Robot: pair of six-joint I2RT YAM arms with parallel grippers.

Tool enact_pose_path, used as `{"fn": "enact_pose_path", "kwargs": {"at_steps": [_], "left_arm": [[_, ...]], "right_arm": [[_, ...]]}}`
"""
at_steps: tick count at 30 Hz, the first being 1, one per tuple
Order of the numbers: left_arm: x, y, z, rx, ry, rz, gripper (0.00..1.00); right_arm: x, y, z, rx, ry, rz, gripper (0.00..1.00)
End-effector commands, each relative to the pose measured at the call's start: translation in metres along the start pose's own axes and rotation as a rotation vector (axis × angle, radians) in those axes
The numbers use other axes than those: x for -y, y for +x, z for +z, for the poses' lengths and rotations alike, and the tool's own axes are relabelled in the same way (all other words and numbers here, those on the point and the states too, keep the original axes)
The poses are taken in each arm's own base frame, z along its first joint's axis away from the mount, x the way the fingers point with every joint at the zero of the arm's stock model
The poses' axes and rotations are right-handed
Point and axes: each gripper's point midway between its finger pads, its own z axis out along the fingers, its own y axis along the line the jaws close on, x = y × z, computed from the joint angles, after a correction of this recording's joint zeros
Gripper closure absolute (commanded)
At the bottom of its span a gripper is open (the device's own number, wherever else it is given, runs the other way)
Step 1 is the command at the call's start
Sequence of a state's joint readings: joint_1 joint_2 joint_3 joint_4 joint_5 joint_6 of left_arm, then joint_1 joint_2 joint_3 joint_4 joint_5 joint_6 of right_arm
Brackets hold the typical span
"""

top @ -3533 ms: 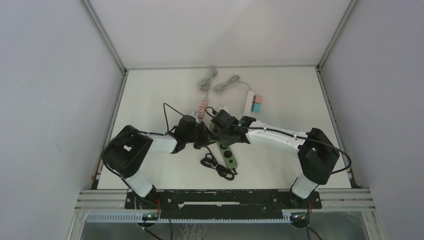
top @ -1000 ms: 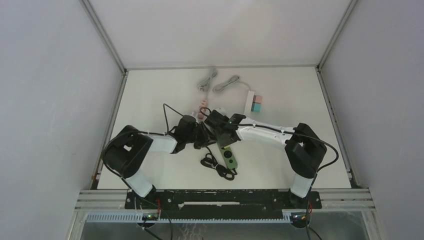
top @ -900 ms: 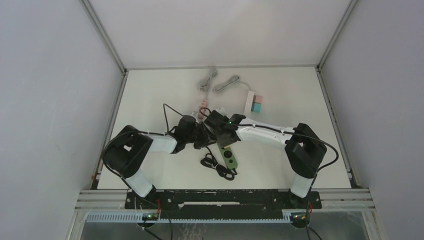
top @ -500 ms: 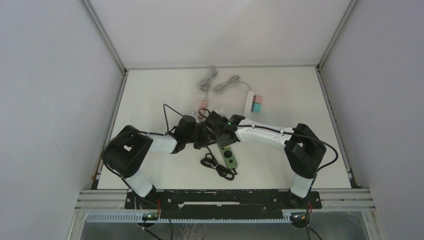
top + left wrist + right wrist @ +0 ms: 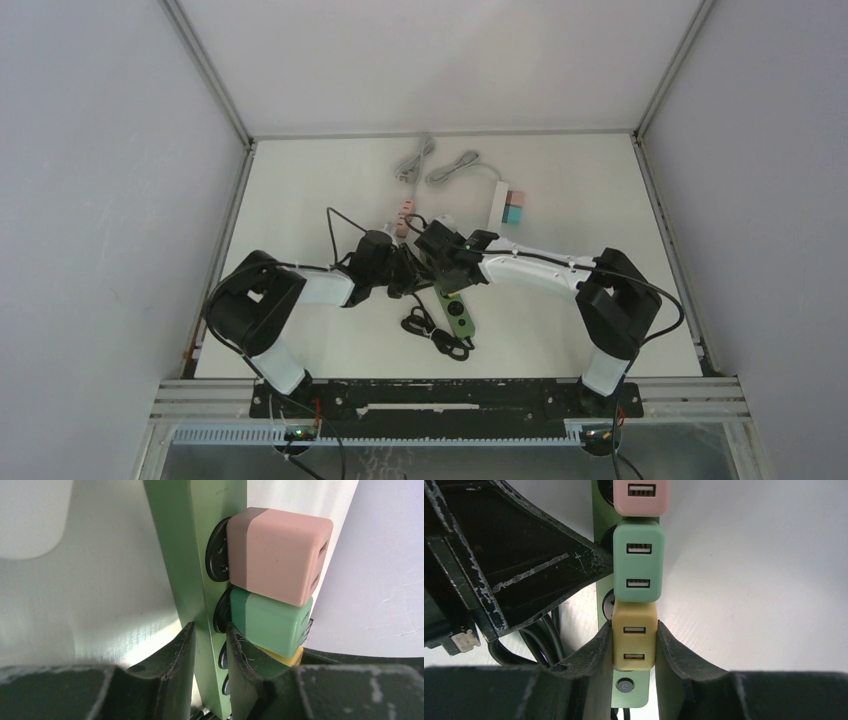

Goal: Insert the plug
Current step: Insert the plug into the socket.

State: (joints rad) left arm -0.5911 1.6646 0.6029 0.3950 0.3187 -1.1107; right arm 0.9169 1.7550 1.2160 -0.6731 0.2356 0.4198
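Observation:
A green power strip (image 5: pixel 458 308) lies mid-table, and my left gripper (image 5: pixel 210 647) is shut on its narrow body (image 5: pixel 197 580). A pink plug (image 5: pixel 277 555) and a green plug (image 5: pixel 270 622) sit in its sockets. A yellow plug (image 5: pixel 634 637) stands on the strip right below the green plug (image 5: pixel 639 567), touching it. My right gripper (image 5: pixel 634 645) is shut on the yellow plug's sides. How deep the yellow plug sits in its socket is hidden. The strip's power button (image 5: pixel 624 685) shows just below it. From above, both grippers (image 5: pixel 405 270) (image 5: pixel 447 262) meet over the strip's far end.
A black cable coil (image 5: pixel 437 335) lies by the strip's near end. At the back are a white strip with pink and teal blocks (image 5: pixel 510 206), grey cables (image 5: pixel 432 165) and a small pink strip (image 5: pixel 402 215). The left gripper's body (image 5: pixel 499 565) crowds the right wrist view.
Over the last few seconds the right arm lowered its gripper a little over the strip beside the left gripper. In the last second only its elbow shifted slightly right; the left arm held still.

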Motion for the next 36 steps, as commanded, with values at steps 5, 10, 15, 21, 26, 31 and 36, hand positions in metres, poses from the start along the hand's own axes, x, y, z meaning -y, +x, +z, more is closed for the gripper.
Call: {"fn": "enact_pose_path", "kwargs": {"at_steps": [5,10,15,21,26,31,36], "left_arm": [[0.005,0.002,-0.001,0.0,0.033,-0.001,0.67],[0.002,0.003,-0.002,0.001,0.028,-0.005,0.67],[0.001,0.005,-0.002,0.0,0.024,-0.008,0.67],[-0.001,0.005,-0.002,0.001,0.019,-0.008,0.67],[-0.001,0.007,-0.001,-0.005,0.019,-0.007,0.67],[-0.002,0.009,0.0,-0.012,0.012,-0.009,0.67],[-0.003,0.009,0.001,-0.013,0.009,-0.01,0.67]], "right_arm": [[0.011,0.085,0.041,-0.264,0.072,-0.099,1.0],[0.004,0.091,0.04,-0.271,0.062,-0.119,1.0],[0.012,0.097,0.042,-0.288,0.052,-0.065,1.0],[0.028,0.101,0.046,-0.324,0.059,0.0,1.0],[0.026,0.106,0.052,-0.351,0.071,-0.019,1.0],[0.022,0.119,0.057,-0.38,0.098,-0.059,1.0],[0.021,0.121,0.056,-0.373,0.129,-0.096,1.0]]}}
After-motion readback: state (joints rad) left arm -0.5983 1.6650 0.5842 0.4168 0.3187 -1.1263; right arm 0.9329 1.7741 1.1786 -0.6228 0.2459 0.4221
